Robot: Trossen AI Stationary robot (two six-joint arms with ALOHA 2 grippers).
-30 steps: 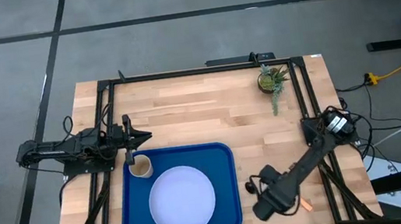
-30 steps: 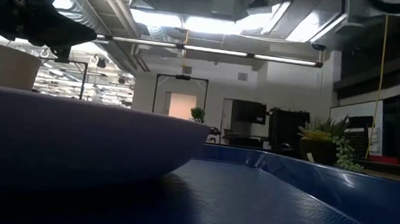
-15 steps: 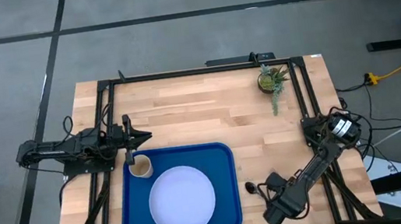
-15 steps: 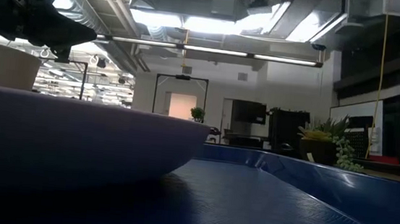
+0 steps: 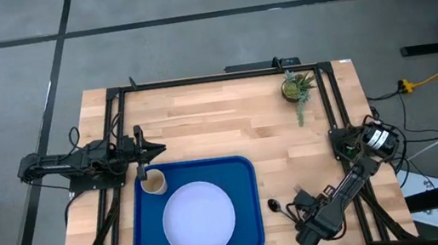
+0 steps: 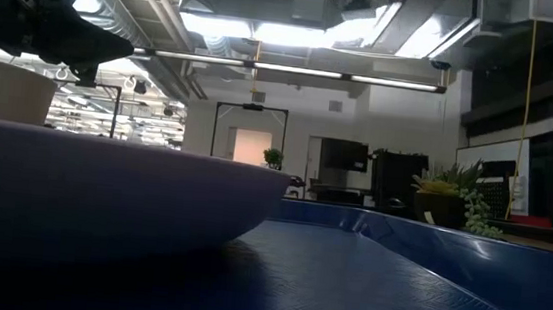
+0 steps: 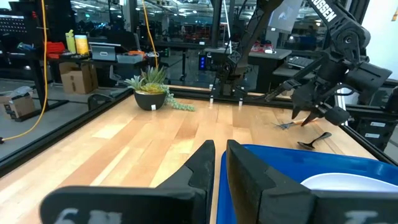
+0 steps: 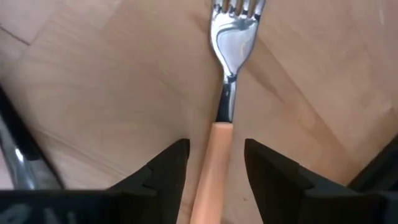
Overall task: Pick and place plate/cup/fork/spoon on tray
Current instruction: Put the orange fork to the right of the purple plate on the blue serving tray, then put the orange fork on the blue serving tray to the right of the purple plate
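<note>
Right hand (image 8: 214, 165), fingers apart, straddles the fork (image 8: 222, 93) handle near the table's (image 5: 202, 125) edge.

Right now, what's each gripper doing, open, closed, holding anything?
Left gripper: shut, empty, beside the cup.
Right gripper: open, fingers either side of the fork handle, not clamped.

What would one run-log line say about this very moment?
right gripper: open, astride fork handle on table | left gripper: shut, by cup | plate, cup: on tray | spoon: on table
</note>
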